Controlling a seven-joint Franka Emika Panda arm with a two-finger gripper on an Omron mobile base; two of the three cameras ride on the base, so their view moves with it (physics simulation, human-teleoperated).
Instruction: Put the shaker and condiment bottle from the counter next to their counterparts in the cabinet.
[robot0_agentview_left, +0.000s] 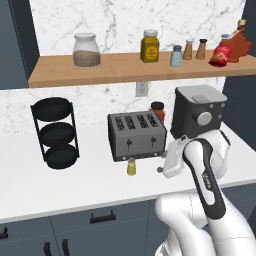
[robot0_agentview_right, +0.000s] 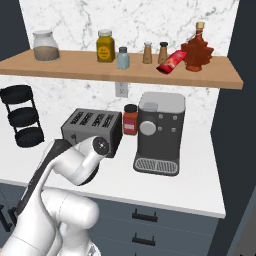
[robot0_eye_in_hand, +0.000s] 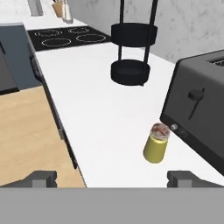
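The small yellow-green cylinder shaker (robot0_eye_in_hand: 156, 144) stands upright on the smooth white counter (robot0_eye_in_hand: 105, 118), just beside the boxy dark toaster (robot0_eye_in_hand: 201, 109); gripper (robot0_eye_in_hand: 113, 178) released, fingers wide apart.

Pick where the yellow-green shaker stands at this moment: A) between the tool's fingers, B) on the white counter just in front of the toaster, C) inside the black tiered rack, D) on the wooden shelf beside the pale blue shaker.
B: the yellow-green shaker stands upright on the counter in front of the toaster, and the hand view shows it beyond the open tool, ungrasped.
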